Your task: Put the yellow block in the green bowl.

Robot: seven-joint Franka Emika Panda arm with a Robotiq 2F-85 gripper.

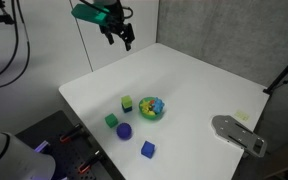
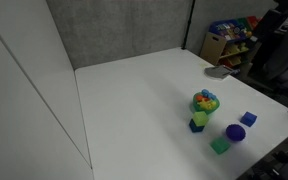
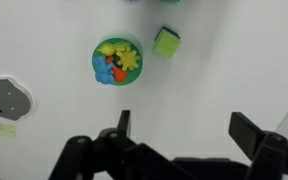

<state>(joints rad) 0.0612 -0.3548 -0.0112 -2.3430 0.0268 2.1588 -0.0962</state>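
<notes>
The yellow block (image 1: 127, 102) is a yellow-green cube on top of a dark blue cube, close beside the green bowl (image 1: 161, 110) but outside it. The bowl holds small yellow, orange and blue pieces. In the wrist view the block (image 3: 166, 42) lies just right of the bowl (image 3: 96, 60), near the top of the picture. Both also show in an exterior view, the block (image 2: 198, 117) just in front of the bowl (image 2: 212, 103). My gripper (image 1: 119, 32) hangs high above the far part of the table, well away from both. Its fingers (image 3: 184, 130) are spread wide with nothing between them.
A green cube (image 1: 111, 120), a purple ball (image 1: 125, 131) and a blue cube (image 1: 148, 149) lie near the table's front edge. A flat grey tool (image 1: 239, 133) lies at the table's side; it also shows in the wrist view (image 3: 4, 97).
</notes>
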